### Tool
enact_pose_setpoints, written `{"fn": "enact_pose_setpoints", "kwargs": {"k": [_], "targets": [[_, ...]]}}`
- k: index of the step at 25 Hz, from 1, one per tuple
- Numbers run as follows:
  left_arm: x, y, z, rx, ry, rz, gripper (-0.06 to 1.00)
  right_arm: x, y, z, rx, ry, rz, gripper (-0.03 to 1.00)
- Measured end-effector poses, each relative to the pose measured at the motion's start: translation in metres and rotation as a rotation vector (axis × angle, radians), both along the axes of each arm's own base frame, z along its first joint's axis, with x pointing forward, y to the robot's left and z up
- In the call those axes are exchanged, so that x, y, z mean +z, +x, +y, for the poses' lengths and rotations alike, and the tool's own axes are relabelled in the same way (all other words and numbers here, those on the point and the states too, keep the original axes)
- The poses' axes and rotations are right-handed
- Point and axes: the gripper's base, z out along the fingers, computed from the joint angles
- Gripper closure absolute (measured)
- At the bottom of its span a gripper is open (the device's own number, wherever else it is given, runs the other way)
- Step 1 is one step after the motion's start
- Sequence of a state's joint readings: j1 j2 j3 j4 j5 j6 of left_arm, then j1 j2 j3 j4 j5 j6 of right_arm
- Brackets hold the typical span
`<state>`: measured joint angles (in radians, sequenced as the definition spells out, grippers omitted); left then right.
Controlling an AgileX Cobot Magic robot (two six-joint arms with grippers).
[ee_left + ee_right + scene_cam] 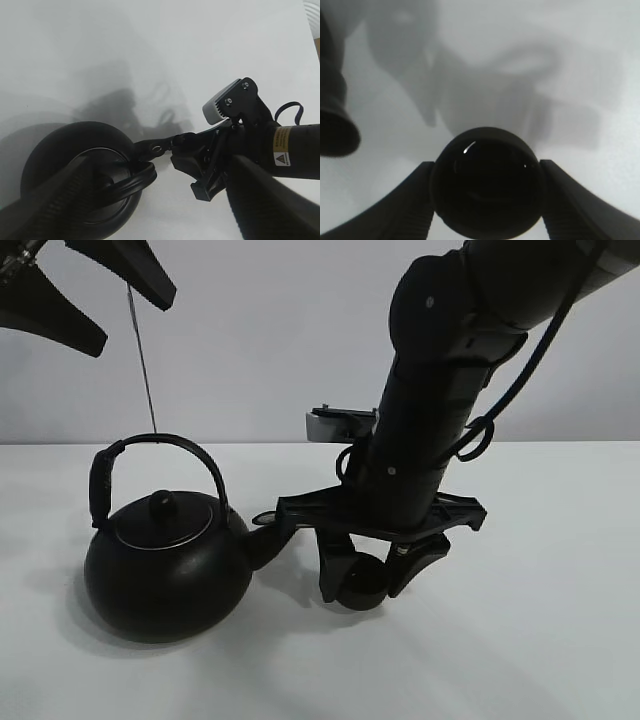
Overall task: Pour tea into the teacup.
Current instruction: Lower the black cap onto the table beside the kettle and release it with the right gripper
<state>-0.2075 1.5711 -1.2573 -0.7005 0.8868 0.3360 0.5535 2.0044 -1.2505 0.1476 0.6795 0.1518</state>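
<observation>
Setup only: right gripper point(365, 590) clamps teacup point(485, 182) beside kettle spout point(268, 540), left gripper point(130, 320) hangs spread apart above ungrasped kettle point(165, 570); 2 steps likely remain: lift, pour.

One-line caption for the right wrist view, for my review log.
Right end effector grips the black teacup on the white table, kettle spout nearby.

The right gripper point(370, 588) appears to clasp the teacup point(360, 582) just beside the spout of the kettle point(165, 570).
</observation>
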Motion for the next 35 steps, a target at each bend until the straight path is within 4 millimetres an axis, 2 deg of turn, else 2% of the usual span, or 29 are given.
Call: {"fn": "enact_pose_setpoints", "kwargs": {"k": [7,15,19,31,35], "targets": [[0.000,0.000,0.000,0.000,0.000,0.000,0.41,-0.014,0.003,0.002,-0.005,0.001,-0.004,0.57],[0.000,0.000,0.000,0.000,0.000,0.000,0.41,-0.014,0.004,0.003,-0.008,0.007,-0.008,0.57],[0.000,0.000,0.000,0.000,0.000,0.000,0.41,-0.016,0.004,0.002,-0.008,0.003,0.003,0.53],[0.000,0.000,0.000,0.000,0.000,0.000,0.41,-0.016,0.002,0.002,-0.013,0.000,0.027,0.51],[0.000,0.000,0.000,0.000,0.000,0.000,0.41,-0.005,0.001,0.002,-0.017,0.020,0.005,0.51]]}}
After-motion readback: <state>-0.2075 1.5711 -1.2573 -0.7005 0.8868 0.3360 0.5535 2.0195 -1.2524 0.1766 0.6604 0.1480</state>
